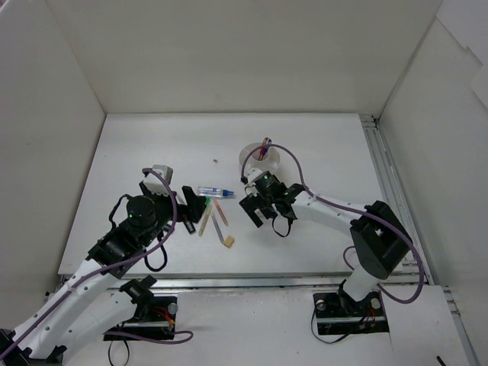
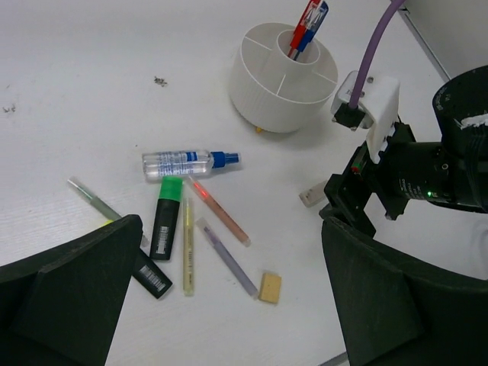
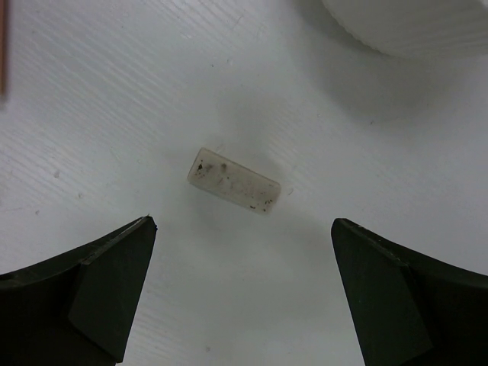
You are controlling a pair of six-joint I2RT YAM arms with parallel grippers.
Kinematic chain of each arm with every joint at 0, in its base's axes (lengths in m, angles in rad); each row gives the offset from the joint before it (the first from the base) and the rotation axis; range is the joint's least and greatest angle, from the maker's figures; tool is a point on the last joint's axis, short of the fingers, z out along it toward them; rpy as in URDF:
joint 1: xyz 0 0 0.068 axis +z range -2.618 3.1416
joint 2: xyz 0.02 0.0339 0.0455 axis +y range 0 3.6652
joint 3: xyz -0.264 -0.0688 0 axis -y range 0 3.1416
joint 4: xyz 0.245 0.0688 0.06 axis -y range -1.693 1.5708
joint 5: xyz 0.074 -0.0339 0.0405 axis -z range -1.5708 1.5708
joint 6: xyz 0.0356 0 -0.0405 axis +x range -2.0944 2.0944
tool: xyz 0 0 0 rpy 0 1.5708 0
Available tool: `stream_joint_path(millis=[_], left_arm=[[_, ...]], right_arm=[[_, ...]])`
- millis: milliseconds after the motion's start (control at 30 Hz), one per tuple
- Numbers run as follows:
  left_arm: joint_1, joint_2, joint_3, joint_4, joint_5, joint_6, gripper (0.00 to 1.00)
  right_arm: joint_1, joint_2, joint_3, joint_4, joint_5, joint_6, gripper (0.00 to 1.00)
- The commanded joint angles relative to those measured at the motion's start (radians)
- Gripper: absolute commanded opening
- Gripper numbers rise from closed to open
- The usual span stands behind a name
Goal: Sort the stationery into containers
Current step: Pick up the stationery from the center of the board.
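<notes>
The beige eraser (image 3: 234, 180) lies flat on the table (image 3: 114, 91) near the white tub (image 3: 404, 27). Its long axis slants across the right gripper (image 3: 242, 226), whose fingers are spread wide and empty, the eraser just beyond their tips.

The left arm (image 1: 84, 274) stretches diagonally from its base toward the middle, wrist angled down, and the left gripper (image 2: 229, 221) has its jaws spread wide apart. The right arm (image 1: 328, 213) bends sharply at the elbow and reaches leftward toward the middle. The right gripper (image 3: 242, 223) points down at a slant with its two fingers also spread wide.
</notes>
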Motion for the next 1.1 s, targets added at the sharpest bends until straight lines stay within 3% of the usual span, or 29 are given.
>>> stream_joint_path(millis=[0,300,533,700,767,900,1067], left_arm=[[-0.005,-0.007,0.018,-0.003,-0.038,-0.002,1.0],[-0.005,0.046,0.03,0.023,-0.078,0.065,1.0],[-0.005,0.067,0.038,0.052,-0.102,0.117,1.0],[-0.005,0.055,0.021,0.063,-0.125,0.123,1.0],[-0.005,0.053,0.016,0.065,-0.127,0.125,1.0],[-0.005,0.058,0.016,0.06,-0.136,0.128,1.0],[-0.005,0.064,0.019,0.054,-0.15,0.128,1.0]], right_arm=[[-0.006,0.051,0.09,-0.047,-0.019,-0.028,0.98],[-0.061,0.209,0.202,-0.22,-0.068,-0.141,0.98],[-0.077,0.289,0.273,-0.248,-0.113,-0.191,0.98],[-0.089,0.327,0.324,-0.28,-0.14,-0.198,0.88],[-0.097,0.335,0.334,-0.283,-0.174,-0.209,0.8],[-0.114,0.358,0.356,-0.32,-0.241,-0.212,0.47],[-0.134,0.358,0.351,-0.34,-0.303,-0.203,0.27]])
